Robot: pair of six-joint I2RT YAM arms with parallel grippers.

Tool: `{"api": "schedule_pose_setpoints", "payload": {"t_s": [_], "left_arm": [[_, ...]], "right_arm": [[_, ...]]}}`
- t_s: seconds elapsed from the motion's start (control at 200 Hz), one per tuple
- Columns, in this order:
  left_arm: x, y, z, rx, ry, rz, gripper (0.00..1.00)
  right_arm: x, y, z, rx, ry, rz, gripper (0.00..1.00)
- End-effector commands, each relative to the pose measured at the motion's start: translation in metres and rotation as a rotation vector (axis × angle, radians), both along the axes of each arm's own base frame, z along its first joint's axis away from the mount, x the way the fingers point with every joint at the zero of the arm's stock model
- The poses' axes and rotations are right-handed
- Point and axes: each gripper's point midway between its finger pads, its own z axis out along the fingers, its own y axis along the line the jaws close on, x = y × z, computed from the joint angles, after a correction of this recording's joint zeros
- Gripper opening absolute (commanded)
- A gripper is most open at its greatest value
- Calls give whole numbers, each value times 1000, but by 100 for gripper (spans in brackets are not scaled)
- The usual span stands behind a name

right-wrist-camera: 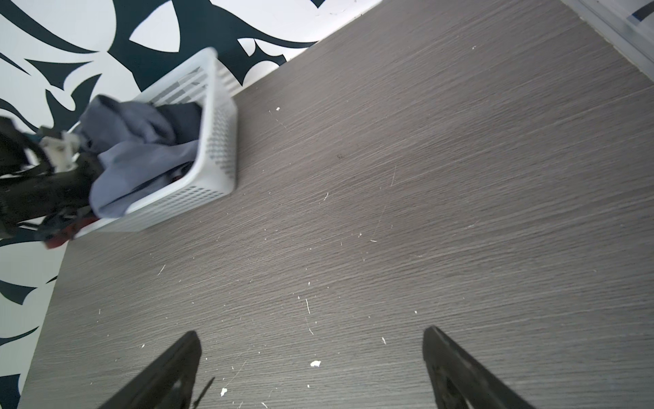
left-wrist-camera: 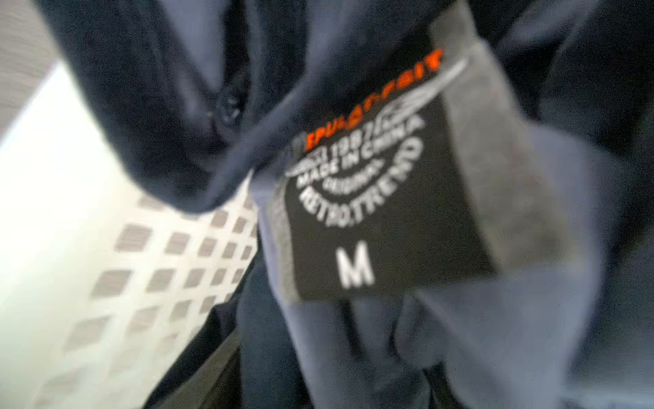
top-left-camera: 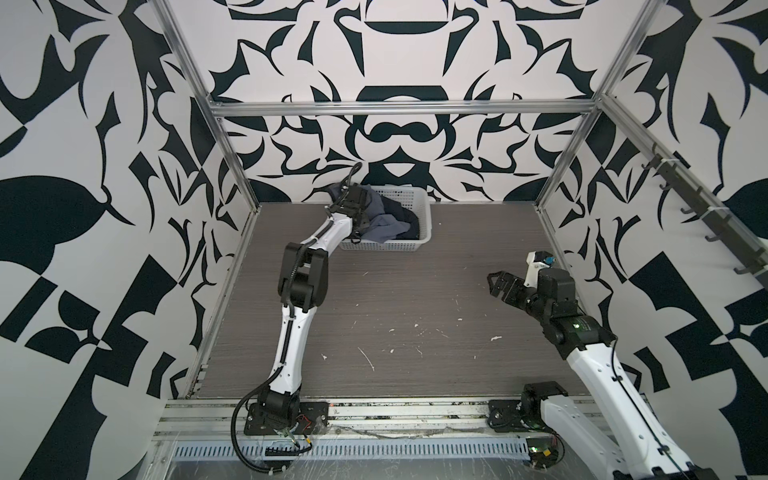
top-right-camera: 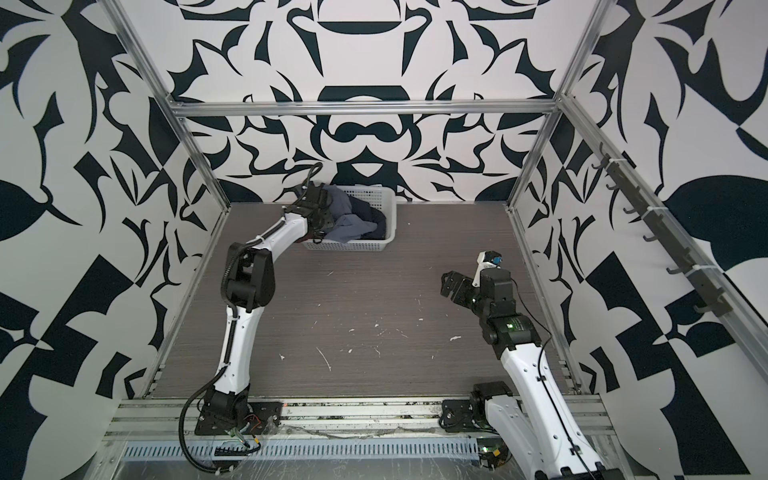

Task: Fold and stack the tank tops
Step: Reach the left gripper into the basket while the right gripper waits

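The tops (top-left-camera: 384,230) sit crumpled in the basket (top-left-camera: 386,246) at the tabletop's far edge. They look soft, light and floppy, so I'd pinch a strap or hem. The left end effector (top-left-camera: 360,224) is buried in cloth and I can't tell its width; the right end effector (right-wrist-camera: 311,333) is wide and empty.

Both top views overlook the whole table (top-left-camera: 415,299) (top-right-camera: 374,299); wrist views sit nearer.

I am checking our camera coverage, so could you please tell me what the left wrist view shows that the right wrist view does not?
Only the left wrist view shows the black size label marked M. Only the right wrist view shows the right gripper, open above the table, and the left arm at the white basket. Both show that basket, the grey-blue tank top and the navy tank top.
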Motion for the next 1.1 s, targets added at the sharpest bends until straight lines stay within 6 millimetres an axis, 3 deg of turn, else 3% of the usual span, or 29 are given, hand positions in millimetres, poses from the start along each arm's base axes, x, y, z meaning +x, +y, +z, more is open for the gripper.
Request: {"api": "schedule_pose_setpoints", "payload": {"t_s": [0.0, 0.275, 0.54, 0.595, 0.68, 0.785, 0.865, 0.975, 1.095], "left_arm": [[-15, 60, 11, 92, 26, 45, 71], [-27, 177, 25, 157, 64, 126, 79], [-8, 245, 35, 225, 97, 146, 81], [-3, 248, 47, 245, 96, 144, 82], [2, 249, 82, 265, 58, 155, 84], [-4, 237, 131, 244, -19, 173, 90], [-13, 222, 151, 194, -60, 181, 93], [-21, 201, 152, 122, -62, 154, 95], [-23, 190, 132, 102, -10, 152, 96]], "right_arm": [[2, 1, 6, 12, -31, -4, 100], [2, 0, 5, 8, -29, -6, 99], [-2, -1, 9, 8, -31, -13, 100], [-3, -1, 8, 7, -28, -15, 100], [-4, -1, 7, 8, -25, -16, 100], [-5, -2, 6, 12, -22, -22, 99], [-5, -1, 4, 18, -20, -22, 100], [-4, 0, 3, 26, -17, -18, 99], [-4, 1, 3, 30, -16, -15, 99]]}}
